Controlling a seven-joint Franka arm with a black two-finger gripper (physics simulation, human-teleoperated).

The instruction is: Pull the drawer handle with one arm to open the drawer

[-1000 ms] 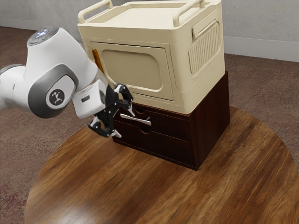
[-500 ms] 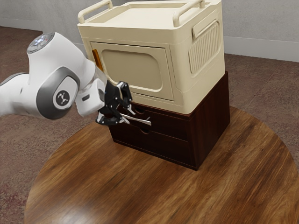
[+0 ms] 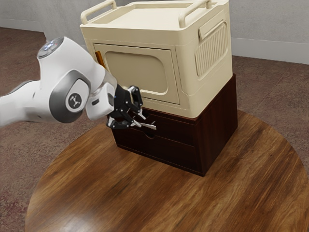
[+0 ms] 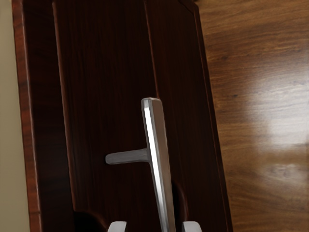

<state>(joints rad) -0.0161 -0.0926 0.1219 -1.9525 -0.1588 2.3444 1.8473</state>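
In the exterior view, my gripper [image 3: 141, 121] stands well open, gripping nothing, its fingers either side of the silver handle [image 4: 155, 145], whose bar runs toward four o'clock across the dark drawer unit [image 3: 176, 149], cream cabinet [image 3: 190, 82] beyond at one o'clock.

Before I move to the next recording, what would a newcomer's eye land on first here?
Probably the bulky cream cabinet, sitting on top of the dark drawer unit. Next, the black gripper at the unit's front, its open fingers on either side of the shiny metal handle.
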